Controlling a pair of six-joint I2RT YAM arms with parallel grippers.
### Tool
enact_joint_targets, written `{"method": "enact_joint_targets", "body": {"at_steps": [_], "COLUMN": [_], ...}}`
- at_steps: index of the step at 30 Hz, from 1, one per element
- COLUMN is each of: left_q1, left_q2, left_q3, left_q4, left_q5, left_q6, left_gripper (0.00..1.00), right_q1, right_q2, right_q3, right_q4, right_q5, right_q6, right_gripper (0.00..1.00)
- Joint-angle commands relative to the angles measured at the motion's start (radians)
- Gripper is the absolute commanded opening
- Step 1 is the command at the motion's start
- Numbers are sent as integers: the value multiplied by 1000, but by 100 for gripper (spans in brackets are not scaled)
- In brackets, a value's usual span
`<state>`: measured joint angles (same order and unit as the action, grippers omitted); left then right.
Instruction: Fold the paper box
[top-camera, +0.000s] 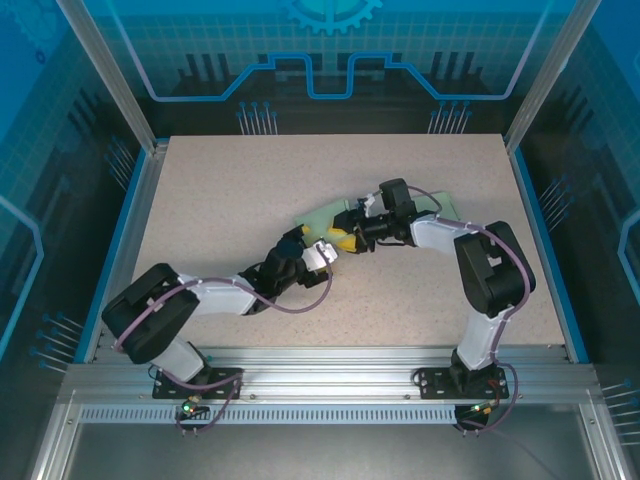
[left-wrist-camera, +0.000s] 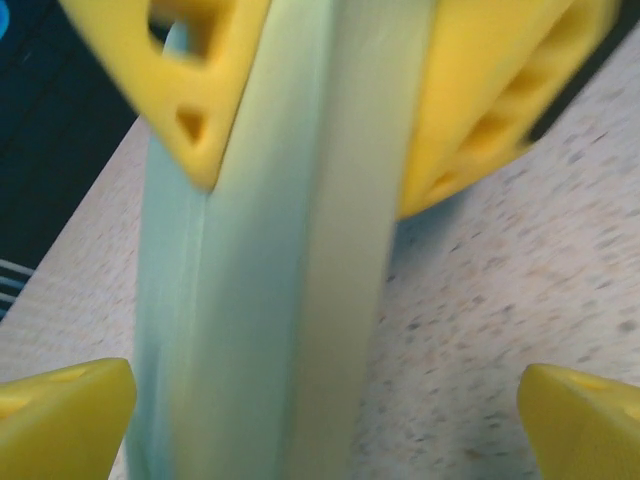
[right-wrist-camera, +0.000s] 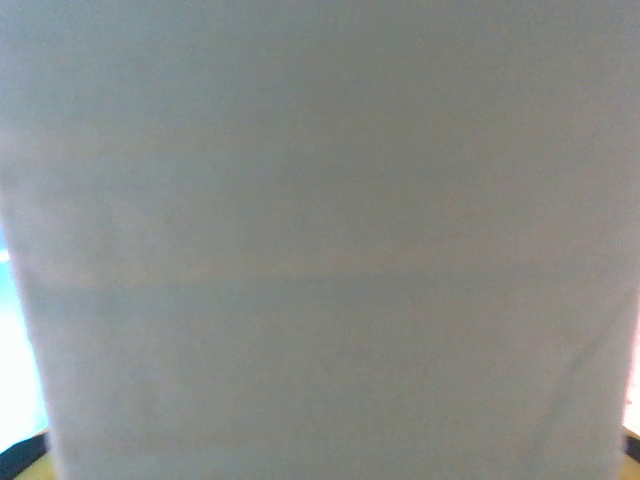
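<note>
The paper box (top-camera: 322, 214) is pale green and lies partly folded at the middle of the table. In the left wrist view one of its folded walls (left-wrist-camera: 270, 300) stands on edge and runs away from the camera. My left gripper (left-wrist-camera: 325, 425) straddles that wall with its jaws wide open, its left yellow fingertip right beside it and the right one well clear. Farther along the wall, my right gripper (top-camera: 348, 237) is half open and opening around it, with a yellow finger (left-wrist-camera: 490, 90) on each side. Close, blurred pale paper (right-wrist-camera: 320, 240) covers the right wrist view.
The speckled beige table (top-camera: 230, 190) has blue rails and metal frame posts around it. Both arms reach in from the near edge and meet at the box. Bare tabletop (left-wrist-camera: 520, 280) lies to the right of the standing wall.
</note>
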<state>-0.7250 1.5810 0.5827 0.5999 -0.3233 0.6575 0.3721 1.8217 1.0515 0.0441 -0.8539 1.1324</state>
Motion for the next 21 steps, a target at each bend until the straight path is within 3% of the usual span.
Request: {"method": "enact_joint_targets", "body": {"at_steps": [1,7,12,18,21], "left_q1": [-6,-5,-5,2,31], "left_q2": [30,54,6,-78,-105], "left_q3": [66,108,114,144,203], "left_q4": [50,15,-70,-332,-537], "left_q5": [-148,-184,-156,-2,137], "left_q6": [64,67,54,53,14], "left_gripper": [97,84,61,47,43], "right_q1": [1,2,-4,-35,-65], "right_q2": [-49,-60,-64,-82,-116], "right_q3": [3,-4,0,6,3], "right_q4": [-123,-159,-172,-175,-186], "right_q5": [-45,-63,-59,-49,-39], "right_q6": [-51,-69,-84,-101,-119], "right_gripper": [53,54,58,70,76]}}
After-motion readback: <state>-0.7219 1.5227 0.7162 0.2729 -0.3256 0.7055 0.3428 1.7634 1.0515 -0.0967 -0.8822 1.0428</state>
